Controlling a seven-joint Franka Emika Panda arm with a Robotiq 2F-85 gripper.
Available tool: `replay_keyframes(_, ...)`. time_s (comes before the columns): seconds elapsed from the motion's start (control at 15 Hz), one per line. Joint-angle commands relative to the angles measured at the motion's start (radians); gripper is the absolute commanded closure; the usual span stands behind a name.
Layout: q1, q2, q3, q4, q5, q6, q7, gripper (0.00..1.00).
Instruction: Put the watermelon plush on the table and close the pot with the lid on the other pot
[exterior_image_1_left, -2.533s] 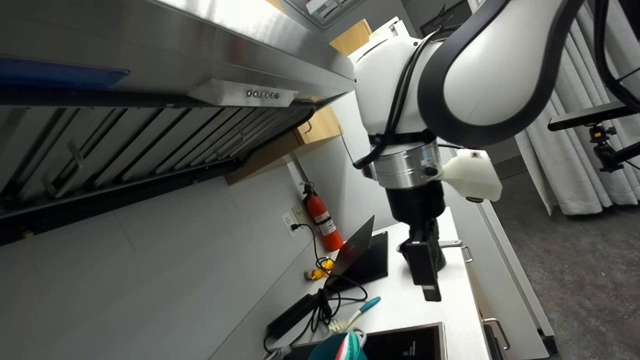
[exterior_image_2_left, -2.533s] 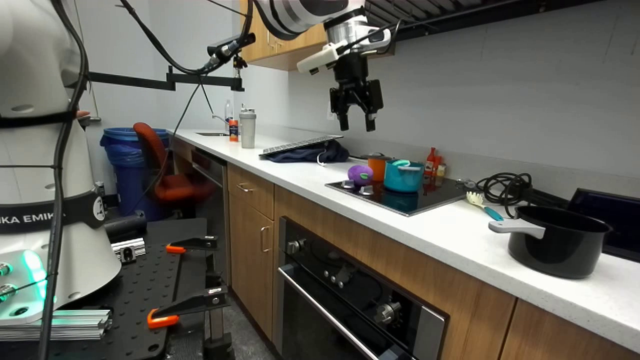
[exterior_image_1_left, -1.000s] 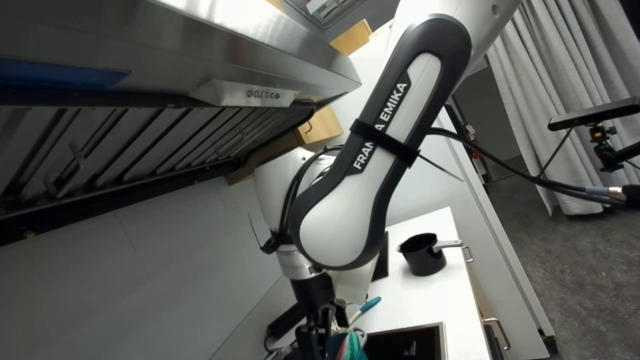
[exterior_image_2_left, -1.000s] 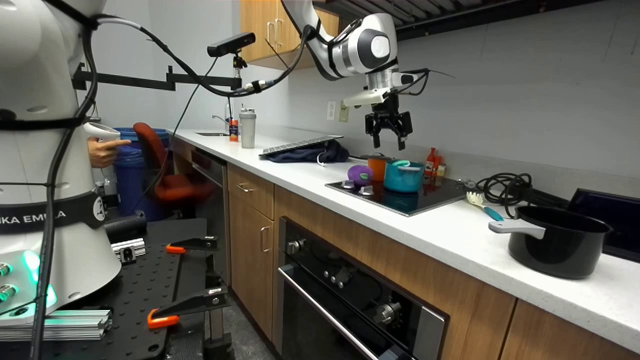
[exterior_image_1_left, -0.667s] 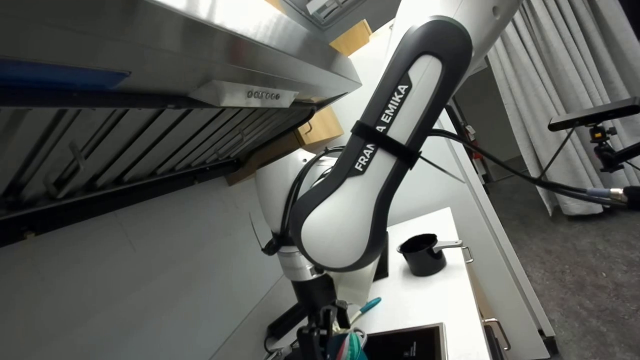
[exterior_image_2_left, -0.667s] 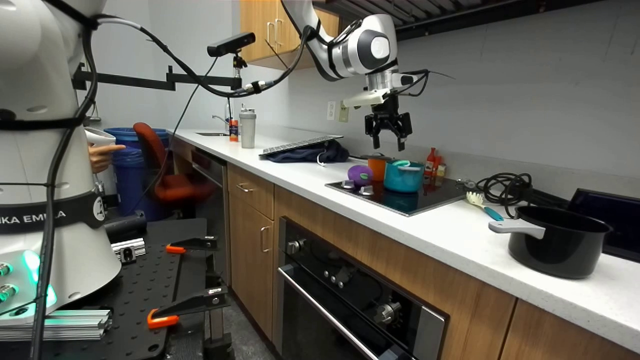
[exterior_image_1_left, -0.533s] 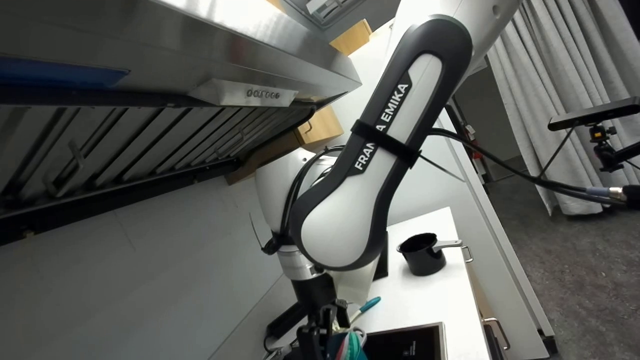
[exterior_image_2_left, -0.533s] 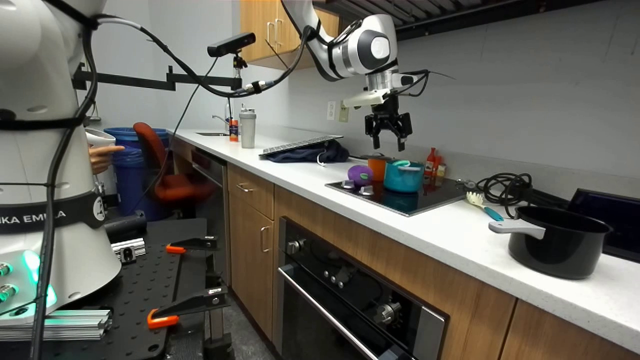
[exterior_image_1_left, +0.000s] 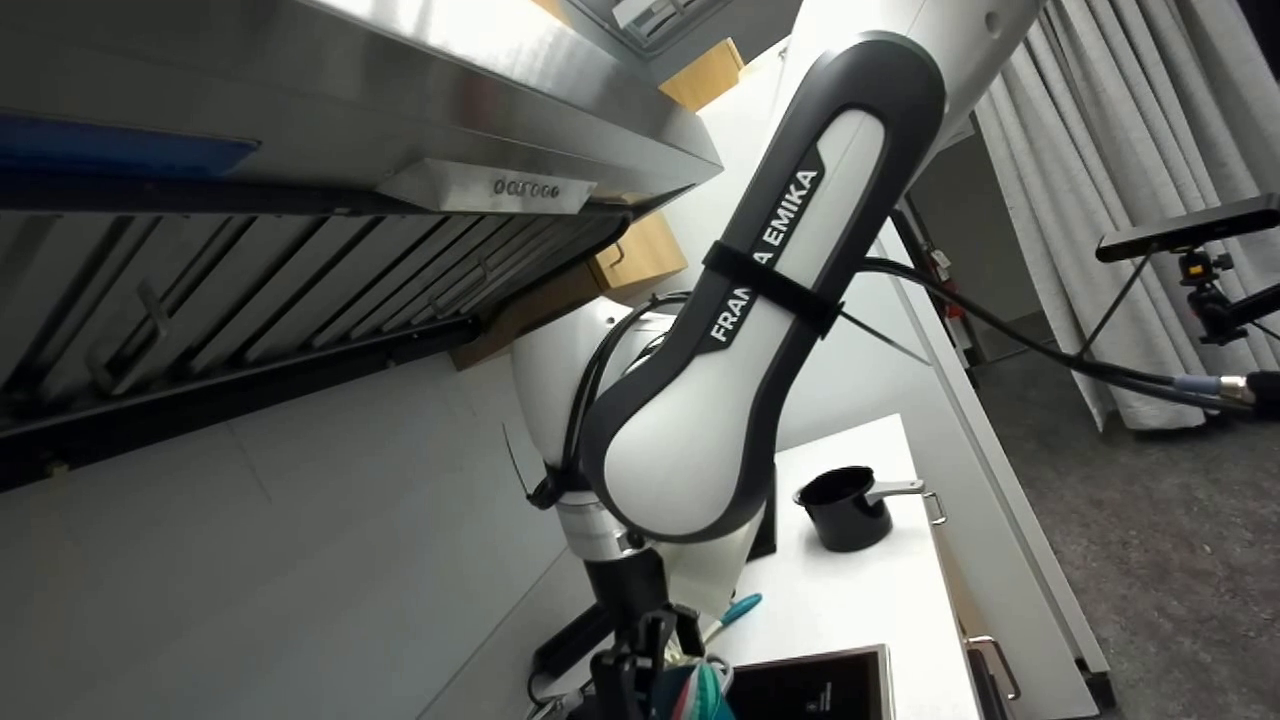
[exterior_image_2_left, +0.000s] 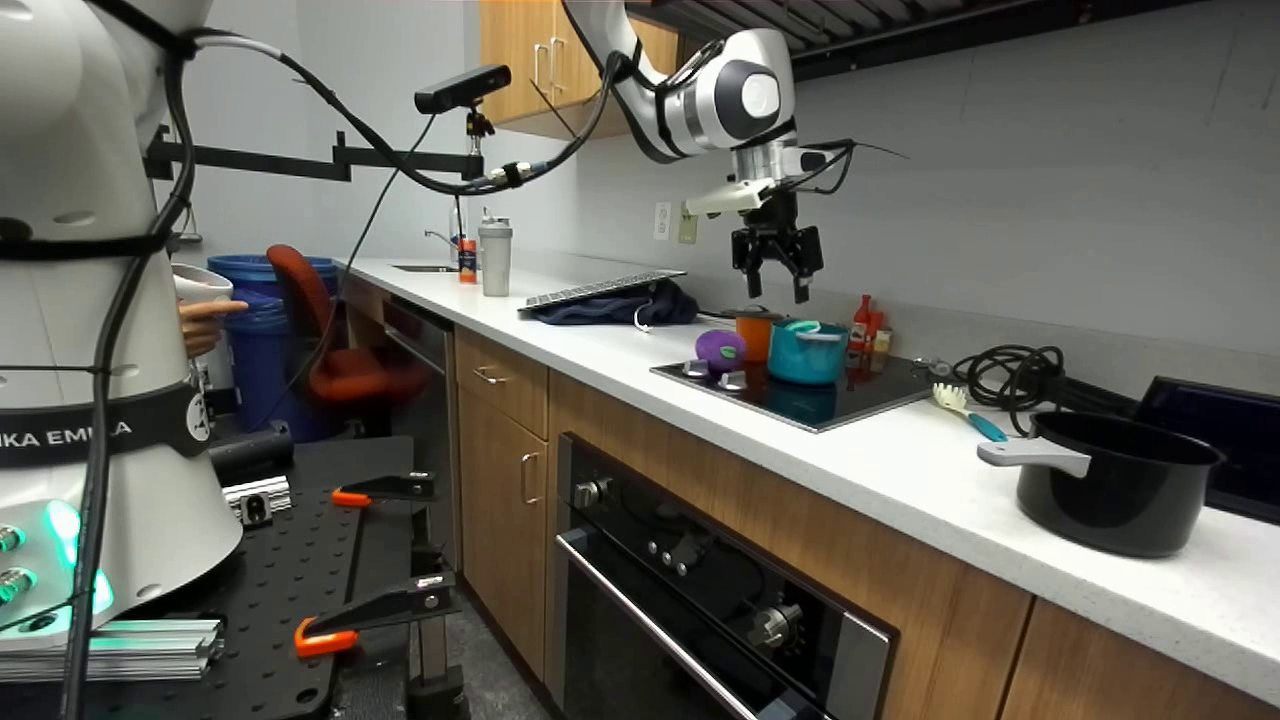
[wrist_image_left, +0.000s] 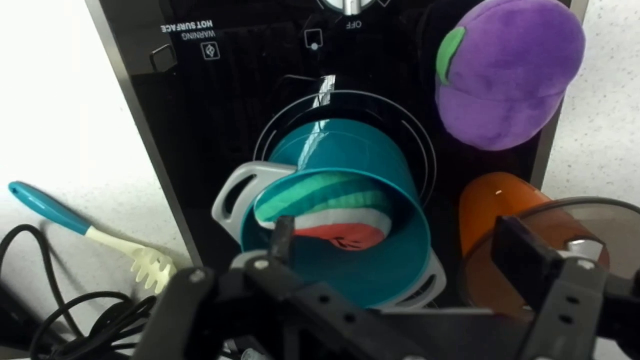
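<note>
The watermelon plush (wrist_image_left: 325, 202) lies inside the teal pot (wrist_image_left: 350, 150), which stands on a black cooktop (wrist_image_left: 200, 125) set into the white bench (exterior_image_2_left: 930, 450). Over that pot hangs the pincer (exterior_image_2_left: 778, 289), released, its jaws spread apart. Near it are a purple plush (wrist_image_left: 510, 75) and an orange pot (exterior_image_2_left: 756, 338) with the lid (exterior_image_2_left: 757, 312) on top. A pasta server (wrist_image_left: 87, 231) lies just beside the cooktop; farther along stands a black saucepan (exterior_image_2_left: 1110, 500). Well apart are a red chair (exterior_image_2_left: 345, 375) and a blue bin (exterior_image_2_left: 258, 375). A steel range hood (exterior_image_1_left: 320, 140) runs overhead.
</note>
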Motion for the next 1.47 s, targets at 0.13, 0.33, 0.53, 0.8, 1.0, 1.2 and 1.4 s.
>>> replay_keyframes(0.13,0.029,0.002,-0.031,0.004,-0.008,0.009,0.09,0.0)
replay_keyframes(0.33,0.042,0.002,-0.047,0.004,-0.017,0.008,0.136,0.0)
replay_keyframes(0.53,0.057,0.003,-0.064,0.005,-0.024,0.008,0.182,0.0)
replay_keyframes(0.8,0.072,0.004,-0.08,0.006,-0.028,0.006,0.225,0.0)
replay_keyframes(1.0,0.078,0.004,-0.086,0.006,-0.027,0.004,0.246,0.0)
replay_keyframes(1.2,0.06,0.0,-0.068,0.002,-0.002,-0.002,0.206,0.0)
replay_keyframes(1.4,0.061,0.0,-0.069,0.002,-0.002,-0.002,0.208,0.0)
